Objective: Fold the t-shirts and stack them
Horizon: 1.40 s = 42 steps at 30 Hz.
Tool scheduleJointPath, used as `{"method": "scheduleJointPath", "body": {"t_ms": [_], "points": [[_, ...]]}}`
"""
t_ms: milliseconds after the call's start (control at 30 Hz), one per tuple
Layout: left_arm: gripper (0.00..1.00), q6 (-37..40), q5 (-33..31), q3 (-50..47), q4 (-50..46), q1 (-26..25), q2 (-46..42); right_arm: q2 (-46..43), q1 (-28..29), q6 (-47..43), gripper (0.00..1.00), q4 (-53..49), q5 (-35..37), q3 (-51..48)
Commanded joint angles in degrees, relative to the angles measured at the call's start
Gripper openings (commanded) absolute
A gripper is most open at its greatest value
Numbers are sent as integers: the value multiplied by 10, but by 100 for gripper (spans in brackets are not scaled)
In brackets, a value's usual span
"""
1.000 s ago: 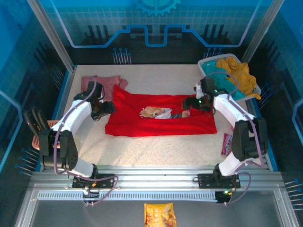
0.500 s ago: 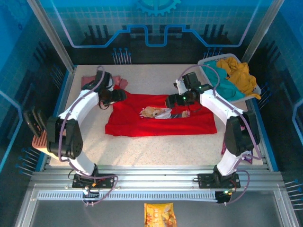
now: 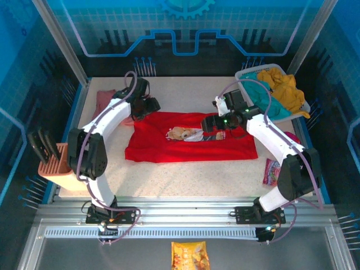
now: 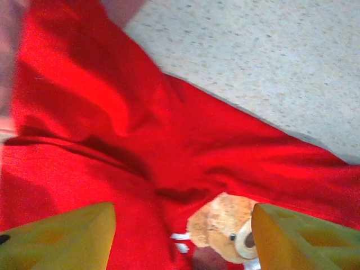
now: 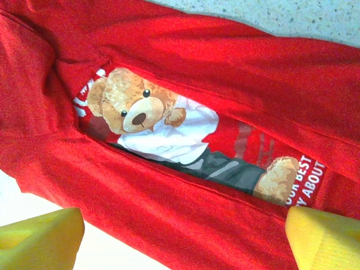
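Red t-shirt [image 3: 191,147] lies on your surface [image 3: 185,175] | your left claw [image 4: 183,228] gapes empty | right claw [image 5: 183,233] wide above bear print [image 5: 138,107]

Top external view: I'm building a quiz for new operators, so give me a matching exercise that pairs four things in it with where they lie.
Things
1. red t-shirt
2. pink t-shirt
3. white basket
4. snack bag

Places
A. far left corner of the table
B. spread across the middle of the table
C. off the table, at the bottom edge of the view
D. far right corner, heaped with clothes

Pairs: 1-B, 2-A, 3-D, 4-C
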Motion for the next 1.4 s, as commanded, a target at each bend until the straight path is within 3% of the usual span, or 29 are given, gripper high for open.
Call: {"method": "scheduleJointPath", "body": {"t_ms": [0, 167, 400, 833, 1133, 1267, 1367], "points": [[66, 87, -30, -16, -20, 39, -31, -4, 4, 5, 93, -18, 9, -6], [67, 171, 1, -40, 48, 79, -12, -1, 3, 11, 93, -8, 0, -17], [68, 229, 66, -4, 116, 82, 50, -8, 2, 2, 93, -12, 11, -37], [63, 263, -11, 37, 133, 84, 104, -16, -6, -4, 93, -18, 6, -49], [60, 261, 13, 48, 130, 84, 146, -15, -6, -8, 92, -23, 9, -48], [50, 246, 30, 46, 135, 83, 155, -16, -6, -8, 92, -24, 12, -49], [28, 227, 27, 35, 149, 80, 145, -16, -5, -9, 92, -25, 13, -50]]}}
